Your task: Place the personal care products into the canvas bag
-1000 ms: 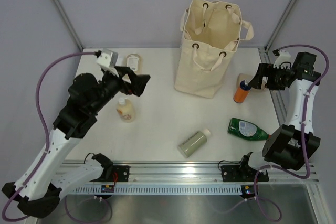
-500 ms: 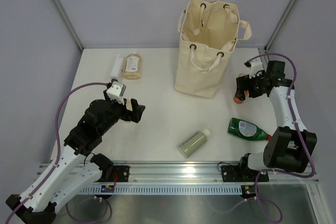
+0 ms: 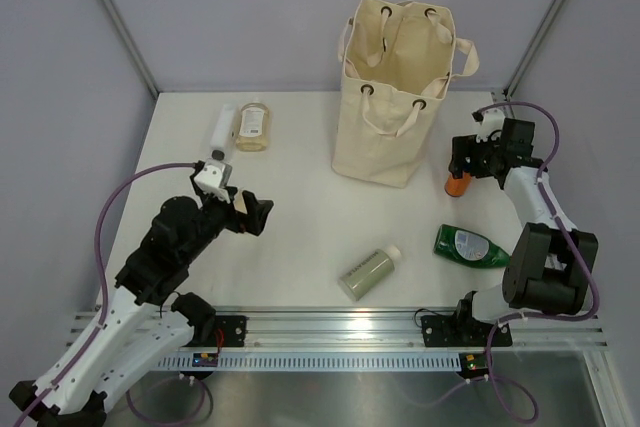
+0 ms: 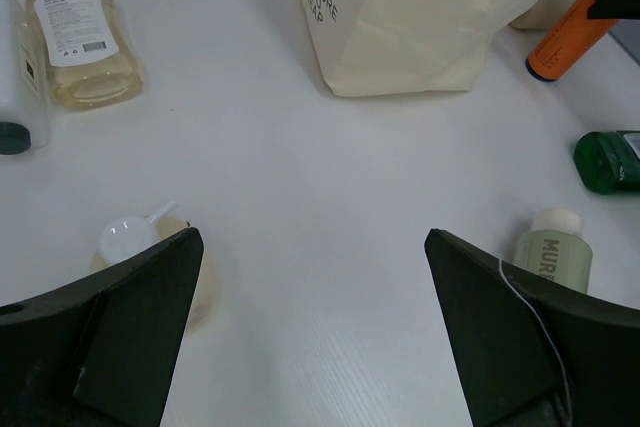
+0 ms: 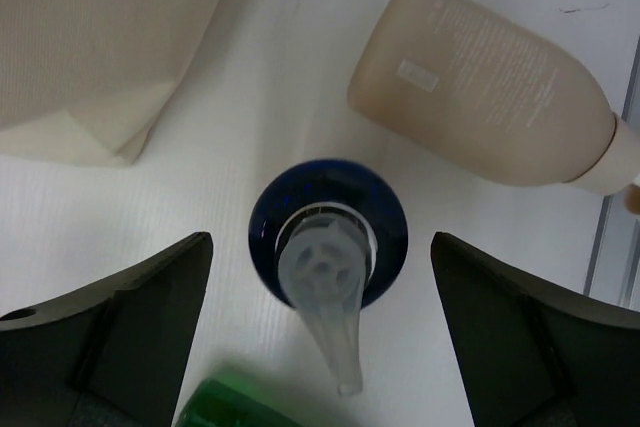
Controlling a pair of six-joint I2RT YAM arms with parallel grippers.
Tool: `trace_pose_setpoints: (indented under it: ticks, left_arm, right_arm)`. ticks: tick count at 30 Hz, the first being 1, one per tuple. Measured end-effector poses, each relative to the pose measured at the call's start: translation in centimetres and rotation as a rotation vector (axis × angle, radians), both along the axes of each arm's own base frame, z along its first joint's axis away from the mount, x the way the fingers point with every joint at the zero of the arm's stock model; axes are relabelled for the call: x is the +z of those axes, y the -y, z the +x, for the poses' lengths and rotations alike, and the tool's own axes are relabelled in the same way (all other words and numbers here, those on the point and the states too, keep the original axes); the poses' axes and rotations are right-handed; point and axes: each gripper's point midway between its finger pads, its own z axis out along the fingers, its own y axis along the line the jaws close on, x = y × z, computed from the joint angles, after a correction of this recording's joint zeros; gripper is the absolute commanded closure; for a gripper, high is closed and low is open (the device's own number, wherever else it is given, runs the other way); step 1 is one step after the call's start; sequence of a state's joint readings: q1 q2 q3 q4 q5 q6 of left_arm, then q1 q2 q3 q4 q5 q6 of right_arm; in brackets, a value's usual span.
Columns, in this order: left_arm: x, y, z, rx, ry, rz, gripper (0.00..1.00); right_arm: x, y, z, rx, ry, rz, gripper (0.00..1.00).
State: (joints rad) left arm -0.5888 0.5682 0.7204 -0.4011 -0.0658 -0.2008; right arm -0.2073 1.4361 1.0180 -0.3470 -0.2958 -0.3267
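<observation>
Right end effector (image 5: 318,239) lowered over orange bottle (image 3: 458,185), jaws spread; left end effector (image 4: 312,237) retracted low, released.

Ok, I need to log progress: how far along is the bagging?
Done: nothing shows inside the canvas bag. In hand: nothing gripped; the right gripper, fingers open, hovers over the orange bottle. Left: that, the green bottle, sage bottle, amber bottle, white tube, beige bottle, peach bottle.

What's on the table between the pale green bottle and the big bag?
Nothing. From the pale green bottle up to the canvas bag, only bare white table shows in the top view.
</observation>
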Motion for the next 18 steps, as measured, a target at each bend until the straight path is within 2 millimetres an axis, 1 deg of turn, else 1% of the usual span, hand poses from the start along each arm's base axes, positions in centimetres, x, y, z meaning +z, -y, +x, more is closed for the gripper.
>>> trace_pose_setpoints:
  ticks: [1, 4, 5, 8, 9, 12, 13, 16, 18]
  left_arm:
    - [0.1, -0.1, -0.1, 0.000, 0.008, -0.006, 0.01]
    - [0.4, -0.3, -0.5, 0.001, 0.028, -0.018, 0.01]
    - [0.5, -0.4, -0.5, 0.002, 0.034, -0.022, 0.01]
    - [0.4, -0.4, -0.6, 0.002, 0.032, -0.021, 0.01]
    - [0.3, -0.4, -0.5, 0.002, 0.031, -0.021, 0.01]
    - [0.2, -0.4, -0.5, 0.001, 0.028, -0.019, 0.01]
    - [0.2, -0.4, -0.5, 0.001, 0.027, -0.018, 0.01]
    - [0.1, -0.3, -0.5, 0.001, 0.024, -0.016, 0.01]
    - [0.1, -0.3, -0.5, 0.001, 0.025, -0.017, 0.01]
  right_arm:
    - [-0.4, 0.0, 0.5, -0.006, 0.000, 0.010, 0.01]
    - [-2.2, 0.1, 1.5, -0.021, -0.032, 0.034, 0.09]
    - [-2.7, 0.1, 1.6, -0.026, -0.045, 0.042, 0.14]
    - [-2.5, 0.0, 2.4, -0.028, -0.020, 0.054, 0.23]
    - [-2.5, 0.0, 2.4, -0.029, -0.020, 0.057, 0.33]
    - [-2.4, -0.2, 2.6, -0.025, -0.011, 0.064, 0.52]
    - [-2.4, -0.3, 2.6, -0.023, -0.006, 0.070, 0.65]
    - [-2.3, -0.6, 2.7, -0.012, 0.002, 0.082, 0.79]
    - [-2.3, -0.7, 2.7, -0.008, 0.005, 0.086, 0.84]
